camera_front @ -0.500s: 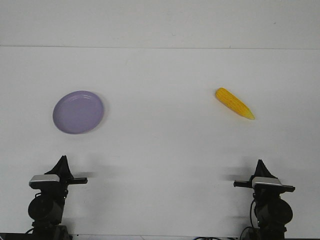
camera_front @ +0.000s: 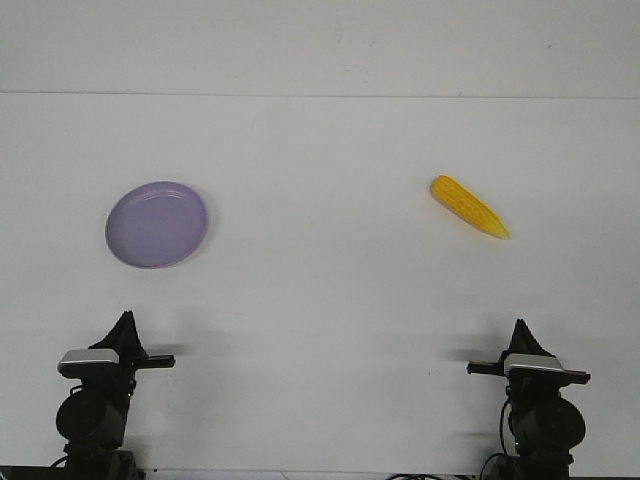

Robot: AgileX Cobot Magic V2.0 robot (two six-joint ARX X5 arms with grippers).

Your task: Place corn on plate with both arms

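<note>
Corn and plate lie well apart on the white table.
The corn (camera_front: 469, 207) sits far right, the plate (camera_front: 157, 224) far left; the left gripper (camera_front: 126, 322) and right gripper (camera_front: 520, 328) wait near, their fingers shut.

A single front camera supplied the view, set high behind the robot and looking forward and steeply down over the white table (camera_front: 320, 300). It stood far enough back to take in the tabletop's width, with the left arm (camera_front: 95, 400) at the lower left corner and the right arm (camera_front: 535, 405) at the lower right. The table's far edge ran near the top. No second view overlapped it.
</note>
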